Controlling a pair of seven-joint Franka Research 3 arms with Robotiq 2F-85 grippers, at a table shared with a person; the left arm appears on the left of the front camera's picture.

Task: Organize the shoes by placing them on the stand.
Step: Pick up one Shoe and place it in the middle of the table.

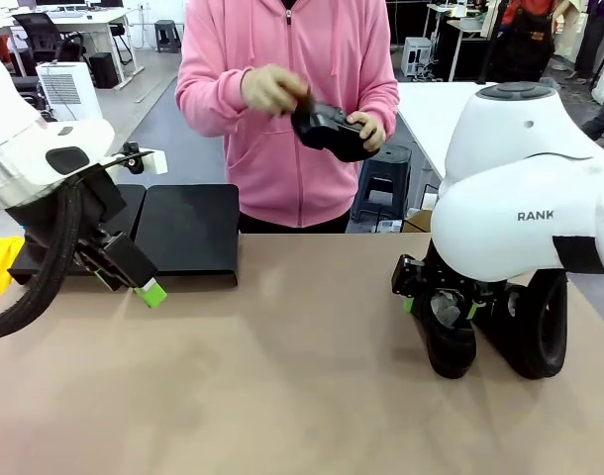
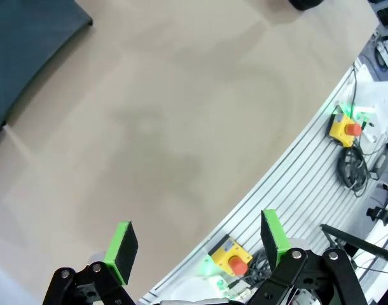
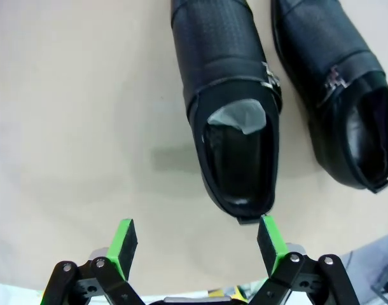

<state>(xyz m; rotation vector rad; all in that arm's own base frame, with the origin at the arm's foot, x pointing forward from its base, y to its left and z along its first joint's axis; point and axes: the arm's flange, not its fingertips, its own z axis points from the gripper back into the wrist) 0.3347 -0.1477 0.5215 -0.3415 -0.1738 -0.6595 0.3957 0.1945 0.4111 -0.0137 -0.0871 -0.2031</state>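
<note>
Right hand (image 3: pixel 197 235) and left hand (image 2: pixel 197 238) gape empty; two shoes (image 3: pixel 235 95) (image 3: pixel 334 82) on table (image 1: pixel 282 376), person (image 1: pixel 282 99) holds third (image 1: pixel 330 129).

The scene is lit brightly and evenly from above. Only soft, pale shadows are seen on the table (image 1: pixel 282 396). In the right wrist view a faint grey shadow is cast beside the stuffed shoe (image 3: pixel 235 95). Small white shines are seen on its glossy leather. In the front view the person's hand (image 1: pixel 270 89) is smeared by blur. In both wrist views straight lines are bent near the edges.
</note>
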